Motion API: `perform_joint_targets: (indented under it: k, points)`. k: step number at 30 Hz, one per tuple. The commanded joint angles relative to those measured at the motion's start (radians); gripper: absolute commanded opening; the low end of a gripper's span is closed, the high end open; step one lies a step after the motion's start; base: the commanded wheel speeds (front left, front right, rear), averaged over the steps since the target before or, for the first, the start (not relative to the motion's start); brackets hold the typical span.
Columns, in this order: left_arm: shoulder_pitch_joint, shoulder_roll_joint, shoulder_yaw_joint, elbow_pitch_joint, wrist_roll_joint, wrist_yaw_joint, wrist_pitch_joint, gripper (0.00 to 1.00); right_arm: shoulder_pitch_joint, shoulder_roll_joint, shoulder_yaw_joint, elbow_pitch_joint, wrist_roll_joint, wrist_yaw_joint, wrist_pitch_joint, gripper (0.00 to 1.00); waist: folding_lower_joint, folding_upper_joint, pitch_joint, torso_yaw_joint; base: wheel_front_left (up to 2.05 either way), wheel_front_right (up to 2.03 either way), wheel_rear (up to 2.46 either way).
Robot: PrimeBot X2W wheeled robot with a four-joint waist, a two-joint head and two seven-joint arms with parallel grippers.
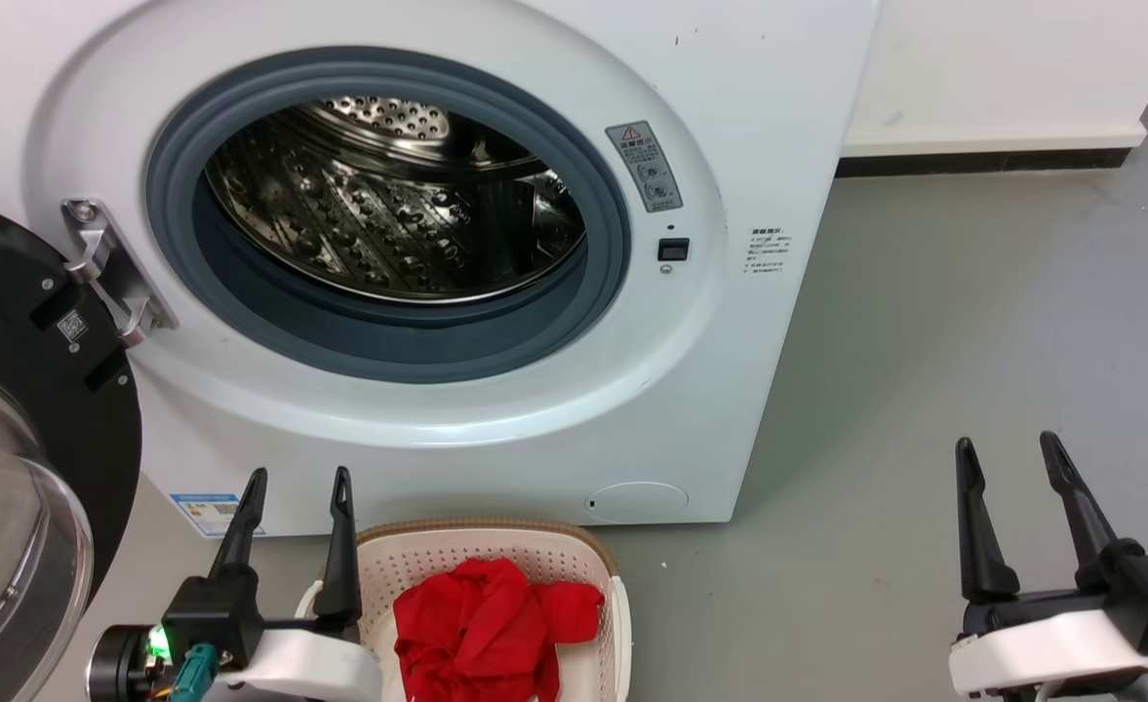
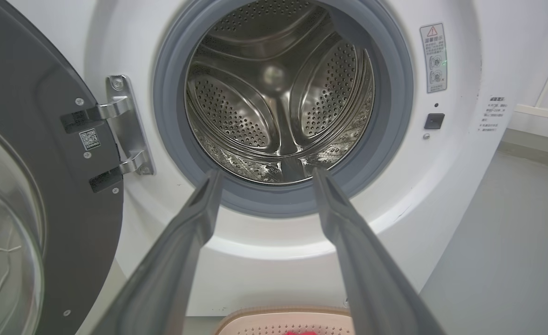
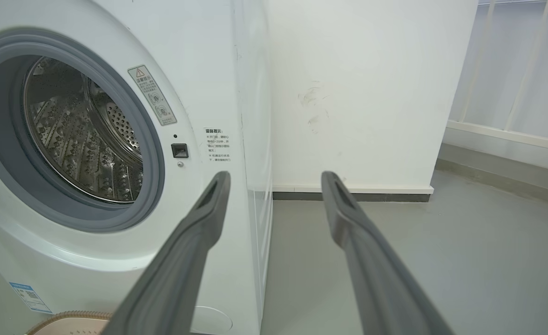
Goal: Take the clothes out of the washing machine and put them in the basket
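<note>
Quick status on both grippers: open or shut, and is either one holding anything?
Left gripper: open, holding nothing.
Right gripper: open, holding nothing.

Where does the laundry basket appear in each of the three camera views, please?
Head view: the basket sits at the bottom centre, below the washing machine, with red clothes inside.
Left wrist view: the basket peeks in at the middle of the bottom edge.
Right wrist view: a sliver of the basket shows at the bottom left corner.
Shared landmark: the grey warning sticker on the machine's front.
</note>
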Motion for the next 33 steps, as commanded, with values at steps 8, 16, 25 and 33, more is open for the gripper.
perform_joint_targets:
  k: [8, 16, 25, 33]
  points:
    - [0.051, -0.029, 0.035, -0.013, 0.047, -0.018, -0.003, 1.0, 0.034, 0.001, 0.016, 0.002, 0.0, -0.001, -0.002, 1.0, 0.0002, 0.0, -0.023, -0.008, 0.0, 0.0, 0.0]
    - [0.043, -0.046, 0.054, -0.015, 0.057, -0.027, -0.003, 1.0, 0.026, 0.001, 0.019, 0.004, 0.001, -0.001, -0.002, 1.0, 0.0002, 0.0, -0.021, -0.012, 0.0, 0.0, 0.0]
    - [0.045, -0.054, 0.066, -0.009, 0.053, -0.035, 0.001, 0.0, 0.024, 0.0, 0.018, 0.011, 0.002, 0.0, 0.0, 0.0, 0.0002, 0.0, -0.021, -0.018, 0.0, 0.0, 0.0]
    - [0.028, -0.06, 0.08, 0.039, -0.064, -0.044, 0.043, 0.0, 0.026, -0.005, 0.023, 0.043, 0.129, 0.0, 0.021, 0.0, 0.0003, 0.0, -0.021, -0.016, 0.0, 0.0, 0.0]
